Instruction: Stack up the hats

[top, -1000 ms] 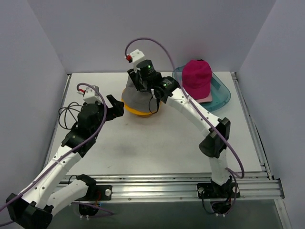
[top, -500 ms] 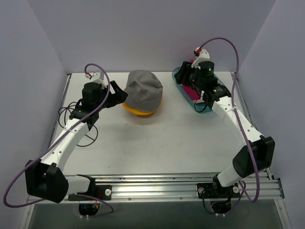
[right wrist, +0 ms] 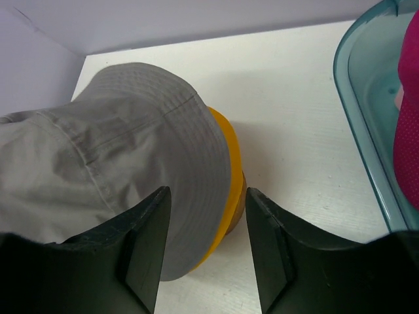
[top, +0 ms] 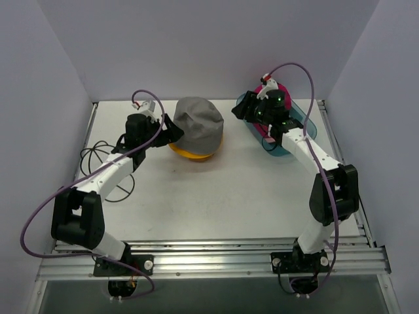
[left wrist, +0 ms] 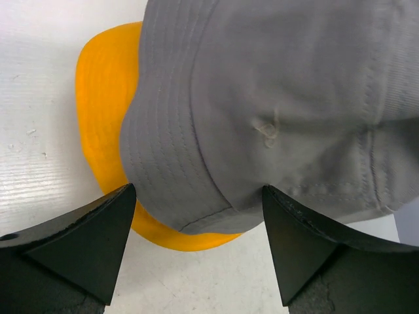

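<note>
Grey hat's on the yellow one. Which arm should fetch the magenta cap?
Right, probably. The right fingers, open and empty, hang at the teal plastic tray holding the magenta fabric cap; the left fingers flank the grey bucket hat.

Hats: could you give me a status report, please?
Left gripper open at grey hat. Right gripper open, empty. Grey hat sits on yellow hat. Magenta cap in tray.
</note>
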Robot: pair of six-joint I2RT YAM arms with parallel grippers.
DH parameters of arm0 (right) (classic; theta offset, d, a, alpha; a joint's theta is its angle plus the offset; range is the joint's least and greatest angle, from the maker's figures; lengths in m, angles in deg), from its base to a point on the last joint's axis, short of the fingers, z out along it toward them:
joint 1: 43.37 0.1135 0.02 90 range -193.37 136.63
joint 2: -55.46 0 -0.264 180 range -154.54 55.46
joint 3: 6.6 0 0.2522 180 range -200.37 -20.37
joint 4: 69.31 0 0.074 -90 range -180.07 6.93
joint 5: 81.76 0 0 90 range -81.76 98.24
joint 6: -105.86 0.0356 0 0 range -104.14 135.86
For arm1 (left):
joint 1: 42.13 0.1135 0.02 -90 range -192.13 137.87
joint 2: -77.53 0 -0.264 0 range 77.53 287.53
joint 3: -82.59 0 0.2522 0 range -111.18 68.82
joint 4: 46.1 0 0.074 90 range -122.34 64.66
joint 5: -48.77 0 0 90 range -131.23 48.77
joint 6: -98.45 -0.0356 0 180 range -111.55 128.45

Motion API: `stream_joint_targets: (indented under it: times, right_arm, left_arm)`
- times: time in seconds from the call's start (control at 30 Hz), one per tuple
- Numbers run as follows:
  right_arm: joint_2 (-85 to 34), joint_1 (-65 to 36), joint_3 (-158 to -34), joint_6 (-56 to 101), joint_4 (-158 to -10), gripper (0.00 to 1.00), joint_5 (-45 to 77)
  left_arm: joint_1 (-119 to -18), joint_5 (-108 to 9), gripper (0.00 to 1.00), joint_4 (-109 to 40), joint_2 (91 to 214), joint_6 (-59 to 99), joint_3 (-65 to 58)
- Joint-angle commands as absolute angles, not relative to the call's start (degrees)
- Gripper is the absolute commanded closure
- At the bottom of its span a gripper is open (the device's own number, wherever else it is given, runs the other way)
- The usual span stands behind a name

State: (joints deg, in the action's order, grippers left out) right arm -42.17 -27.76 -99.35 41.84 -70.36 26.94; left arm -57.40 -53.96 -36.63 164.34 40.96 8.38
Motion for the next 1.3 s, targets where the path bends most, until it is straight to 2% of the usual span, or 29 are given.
stream_joint_targets:
  times: [0.0, 0.1, 0.27, 0.43, 0.6, 0.63, 0.73, 1.1, 1.27]
  right_arm:
    - [-44.12, -28.6, -100.87, 42.84, -66.2, 0.55, 29.6]
    - [-44.56, -28.78, -100.0, 42.84, -64.45, 0.55, 29.51]
    - [-46.76, -28.78, -100.08, 43.37, -62.25, 0.55, 29.86]
    - [-48.87, -28.78, -100.52, 43.99, -60.23, 0.55, 31.0]
    - [-50.27, -28.78, -100.61, 43.99, -58.82, 0.54, 32.06]
    - [-50.8, -28.78, -100.52, 43.99, -58.38, 0.54, 32.23]
    - [-51.68, -28.78, -100.08, 44.77, -56.37, 0.53, 33.46]
    - [-55.28, -28.69, -98.94, 47.76, -48.71, 0.49, 38.56]
    - [-56.78, -28.7, -100.34, 47.77, -48.45, 0.47, 40.14]
  left_arm:
    - [-56.46, -54.77, 0.13, -41.92, 165.68, 40.44, 7.31]
    - [-55.93, -50.3, 0.13, -39.8, 165.69, 41.05, 7.9]
    - [-55.49, -52.38, 0.11, -46.74, 166.56, 41.49, 9.85]
    - [-55.49, -55.82, 0.18, -51.23, 169.99, 41.41, 10.02]
    - [-54.97, -56.0, 0.42, -52.29, 171.93, 41.23, 9.76]
    - [-54.88, -55.65, 0.55, -52.11, 172.02, 41.23, 9.76]
    - [-54.88, -53.89, 0.71, -50.36, 172.37, 40.53, 8.97]
    - [-54.88, -52.13, 0.97, -46.23, 173.86, 38.16, 5.81]
    - [-54.88, -51.69, 0.98, -45.08, 175.7, 37.71, 3.27]
